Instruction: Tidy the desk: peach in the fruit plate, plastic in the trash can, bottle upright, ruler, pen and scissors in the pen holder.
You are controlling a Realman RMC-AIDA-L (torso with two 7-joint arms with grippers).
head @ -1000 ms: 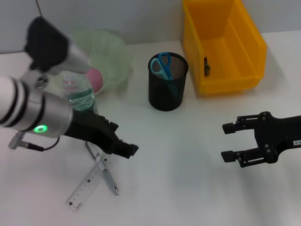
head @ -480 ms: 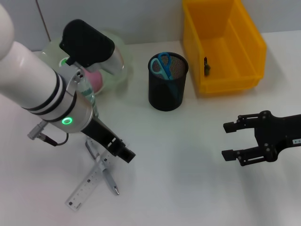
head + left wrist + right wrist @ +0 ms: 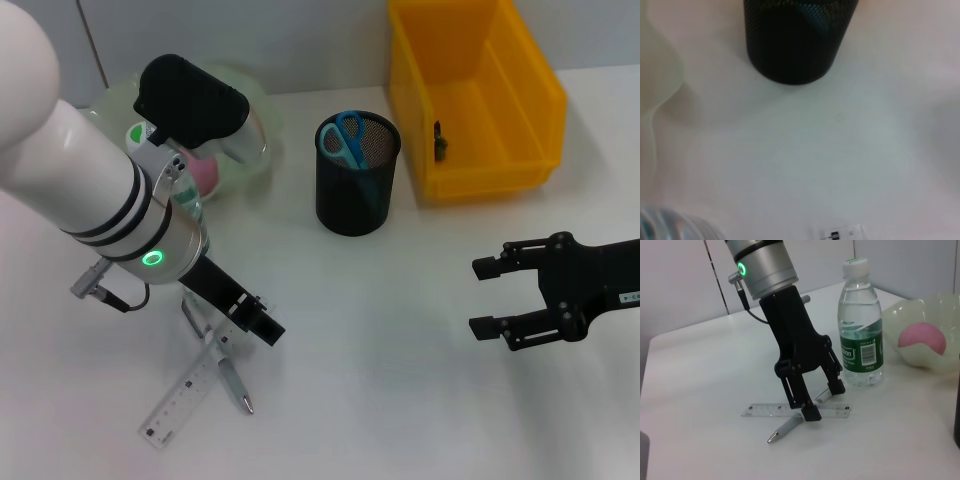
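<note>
My left gripper (image 3: 258, 322) is open and points down over the clear ruler (image 3: 190, 388) and the silver pen (image 3: 230, 380), which lie crossed on the table. In the right wrist view its fingertips (image 3: 812, 414) straddle the ruler (image 3: 765, 410) and pen (image 3: 786, 429). The water bottle (image 3: 860, 330) stands upright beside it. The pink peach (image 3: 206, 170) lies in the green fruit bowl (image 3: 250, 140). Teal scissors (image 3: 345, 136) stand in the black mesh pen holder (image 3: 357, 190). My right gripper (image 3: 490, 297) is open and empty at the right.
The yellow bin (image 3: 520, 120) stands at the back right with a small dark item (image 3: 438, 145) inside. The left wrist view shows the pen holder (image 3: 792, 45), the bowl's edge (image 3: 660, 75) and the bottle (image 3: 670, 227).
My left arm has swung more upright and its gripper has come down a little closer to the ruler and pen. The right arm has not moved.
</note>
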